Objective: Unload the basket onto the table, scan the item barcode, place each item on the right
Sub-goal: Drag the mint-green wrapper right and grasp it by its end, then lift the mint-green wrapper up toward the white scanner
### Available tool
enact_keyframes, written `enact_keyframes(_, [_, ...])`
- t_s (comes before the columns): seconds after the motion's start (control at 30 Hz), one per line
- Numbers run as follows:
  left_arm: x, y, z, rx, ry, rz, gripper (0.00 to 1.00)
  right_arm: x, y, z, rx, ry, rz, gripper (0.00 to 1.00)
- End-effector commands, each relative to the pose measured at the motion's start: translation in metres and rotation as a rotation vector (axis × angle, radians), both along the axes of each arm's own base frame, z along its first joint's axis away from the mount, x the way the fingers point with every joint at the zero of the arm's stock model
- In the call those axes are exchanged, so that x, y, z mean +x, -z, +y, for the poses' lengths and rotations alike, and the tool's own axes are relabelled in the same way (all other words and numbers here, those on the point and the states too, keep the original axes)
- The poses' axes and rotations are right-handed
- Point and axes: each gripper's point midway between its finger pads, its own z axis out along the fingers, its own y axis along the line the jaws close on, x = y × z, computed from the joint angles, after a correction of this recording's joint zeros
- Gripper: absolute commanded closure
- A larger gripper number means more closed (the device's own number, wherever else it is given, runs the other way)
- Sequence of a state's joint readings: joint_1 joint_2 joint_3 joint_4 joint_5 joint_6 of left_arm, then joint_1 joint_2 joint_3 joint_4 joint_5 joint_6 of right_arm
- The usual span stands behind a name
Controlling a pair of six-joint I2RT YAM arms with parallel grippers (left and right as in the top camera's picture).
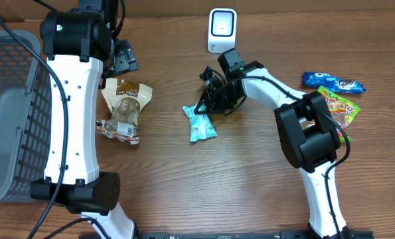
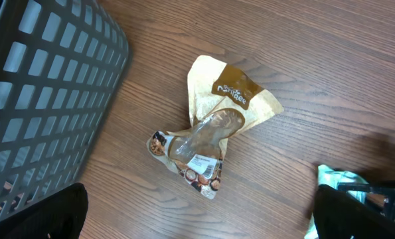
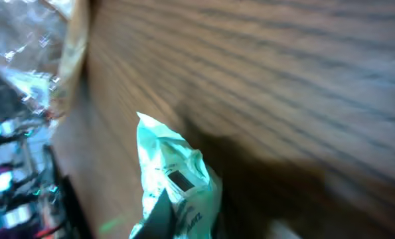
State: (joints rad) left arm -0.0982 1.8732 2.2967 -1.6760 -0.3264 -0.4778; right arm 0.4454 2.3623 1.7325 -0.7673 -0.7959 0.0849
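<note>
A mint-green snack packet [image 1: 201, 125] lies on the wooden table below the white barcode scanner [image 1: 222, 30]. My right gripper [image 1: 202, 106] is at the packet's upper end and shut on it. In the right wrist view the packet [image 3: 184, 169] sits pinched between my dark fingers [image 3: 158, 219], with a dark printed patch facing the camera. The view is blurred. My left gripper [image 1: 122, 61] hangs open above a tan and brown pouch [image 2: 214, 129]. Its fingertips [image 2: 48, 212] frame bare wood, and nothing is between them.
A grey mesh basket [image 1: 11, 99] fills the left side, and its wall [image 2: 44, 93] shows in the left wrist view. A blue cookie packet [image 1: 333, 81] and a colourful candy bag [image 1: 341, 106] lie at the far right.
</note>
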Motion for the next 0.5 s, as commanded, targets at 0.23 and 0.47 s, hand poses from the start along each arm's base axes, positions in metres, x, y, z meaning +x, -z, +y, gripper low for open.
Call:
enact_keyframes(0.23, [0.001, 0.003, -0.001, 0.007, -0.015, 0.003, 0.0, 0.019, -0.064, -0.026, 0.365, 0.057, 0.149, 0.96])
enact_keyframes(0.47, [0.001, 0.003, -0.001, 0.007, -0.015, 0.003, 0.0, 0.057, -0.135, -0.078, 0.247, 0.25, -0.031, 0.96])
